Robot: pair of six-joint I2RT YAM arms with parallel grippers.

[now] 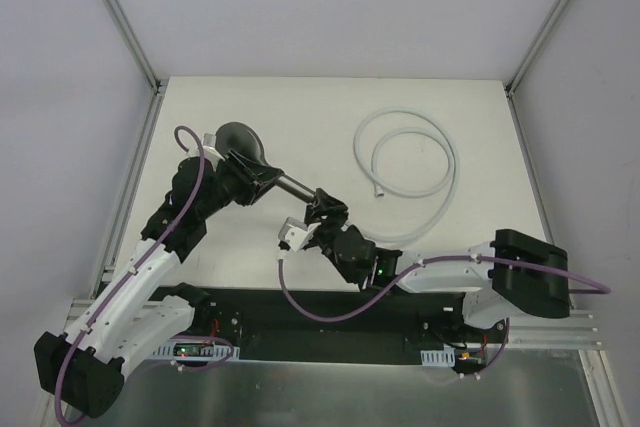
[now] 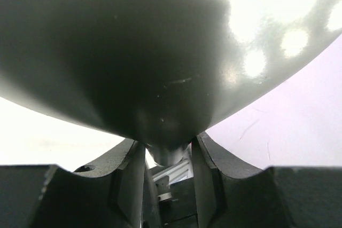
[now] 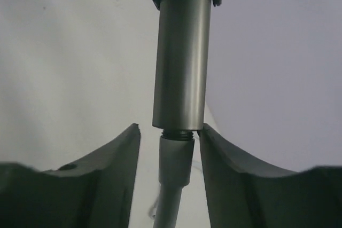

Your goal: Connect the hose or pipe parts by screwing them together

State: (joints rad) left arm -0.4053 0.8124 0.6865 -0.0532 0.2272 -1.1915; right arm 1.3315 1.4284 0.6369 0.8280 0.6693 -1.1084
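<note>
The dark grey shower head [image 1: 238, 137] hangs above the table's left middle, its handle [image 1: 290, 185] pointing down-right. My left gripper [image 1: 245, 169] is shut on its neck; in the left wrist view the head [image 2: 160, 52] fills the top and the neck sits between the fingers [image 2: 133, 174]. The pale hose [image 1: 440, 147] lies coiled at the back right and runs round to my right gripper [image 1: 322, 209]. In the right wrist view the hose fitting [image 3: 175, 158] sits on the handle [image 3: 181, 57] end with thread showing. My right gripper [image 3: 168, 132] stands open around that joint.
Aluminium frame posts [image 1: 125, 17] rise at the back corners, and white walls close in the table [image 1: 300, 107]. A black rail [image 1: 330, 322] carrying both arm bases runs along the near edge. The hose's free end [image 1: 380, 192] pokes out just past the coil's near-left edge.
</note>
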